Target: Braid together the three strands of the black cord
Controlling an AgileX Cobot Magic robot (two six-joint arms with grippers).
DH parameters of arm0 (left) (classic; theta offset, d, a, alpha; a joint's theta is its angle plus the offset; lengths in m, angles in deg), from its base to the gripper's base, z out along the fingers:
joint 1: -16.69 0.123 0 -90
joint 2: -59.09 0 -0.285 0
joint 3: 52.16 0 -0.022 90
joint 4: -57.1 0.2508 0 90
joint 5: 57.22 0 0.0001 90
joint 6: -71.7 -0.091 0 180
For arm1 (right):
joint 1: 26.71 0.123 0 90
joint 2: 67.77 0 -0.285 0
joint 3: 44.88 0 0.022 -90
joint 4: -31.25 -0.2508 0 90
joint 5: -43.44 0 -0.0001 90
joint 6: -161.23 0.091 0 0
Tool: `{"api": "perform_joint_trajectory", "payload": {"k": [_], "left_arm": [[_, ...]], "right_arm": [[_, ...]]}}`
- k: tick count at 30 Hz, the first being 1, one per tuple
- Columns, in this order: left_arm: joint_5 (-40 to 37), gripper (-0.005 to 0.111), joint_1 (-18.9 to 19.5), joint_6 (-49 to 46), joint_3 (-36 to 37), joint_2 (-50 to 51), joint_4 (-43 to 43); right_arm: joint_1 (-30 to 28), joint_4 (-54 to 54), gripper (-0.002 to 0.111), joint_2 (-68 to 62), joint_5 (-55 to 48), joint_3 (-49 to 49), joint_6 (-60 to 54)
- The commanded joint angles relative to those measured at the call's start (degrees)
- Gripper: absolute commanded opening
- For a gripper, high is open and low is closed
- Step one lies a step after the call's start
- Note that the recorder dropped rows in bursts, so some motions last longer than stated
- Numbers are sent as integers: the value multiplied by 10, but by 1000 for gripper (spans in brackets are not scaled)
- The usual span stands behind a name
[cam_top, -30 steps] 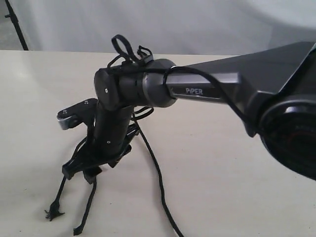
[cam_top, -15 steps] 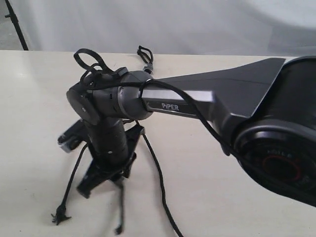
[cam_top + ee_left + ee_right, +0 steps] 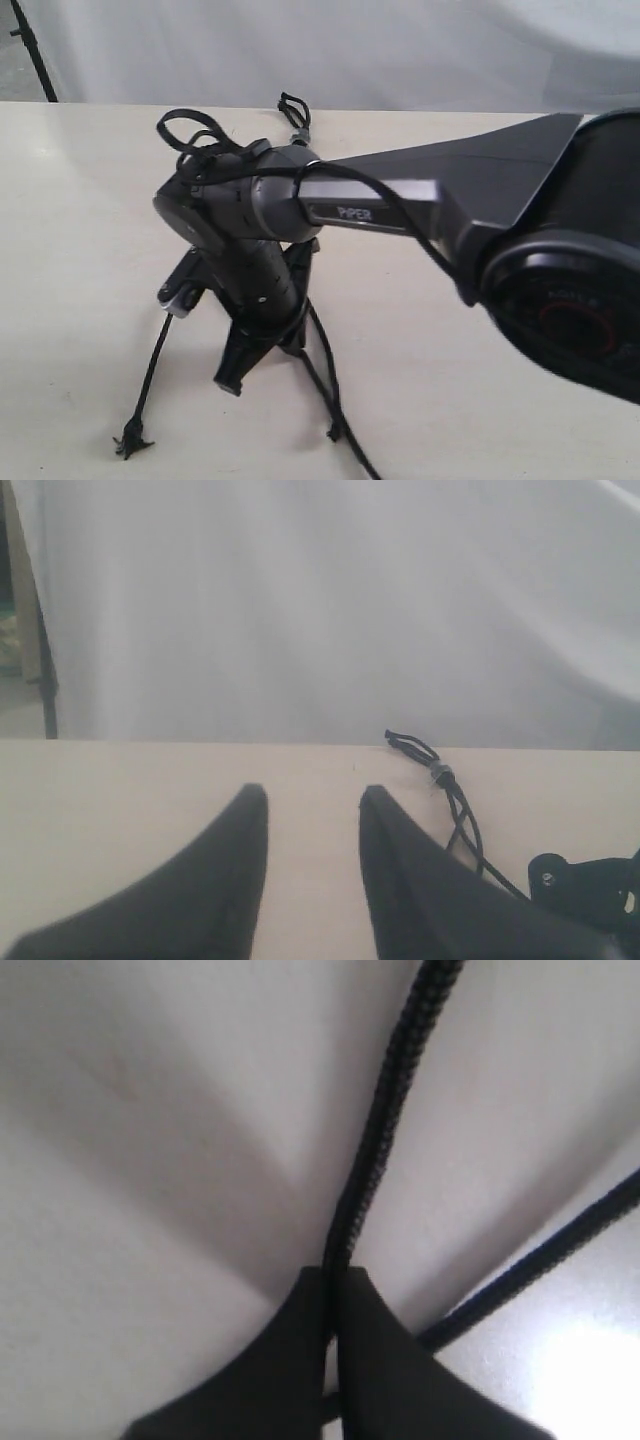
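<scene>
Right claw (image 3: 335,1285) pinching one strand (image 3: 385,1120), left claw (image 3: 312,792) spread empty, cord (image 3: 466,822) beyond it

Matte woven cord (image 3: 372,1140), smooth tabletop (image 3: 80,200)

R arm (image 3: 380,210) over strands (image 3: 385,1110); tabletop (image 3: 70,220) free

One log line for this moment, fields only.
right gripper: shut on strand | left gripper: open, empty | grey band: on table
</scene>
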Motion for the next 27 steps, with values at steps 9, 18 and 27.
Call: {"api": "perform_joint_trajectory", "payload": {"k": [9, 18, 27], "left_arm": [[6, 31, -3, 0, 2, -1, 1], [6, 31, -3, 0, 2, -1, 1], [6, 31, -3, 0, 2, -1, 1]], "right_arm": [[-29, -44, -1, 68, -5, -150, -9], [-29, -50, -1, 66, -5, -149, -4], [-29, -50, -1, 62, -5, -149, -4]]}}
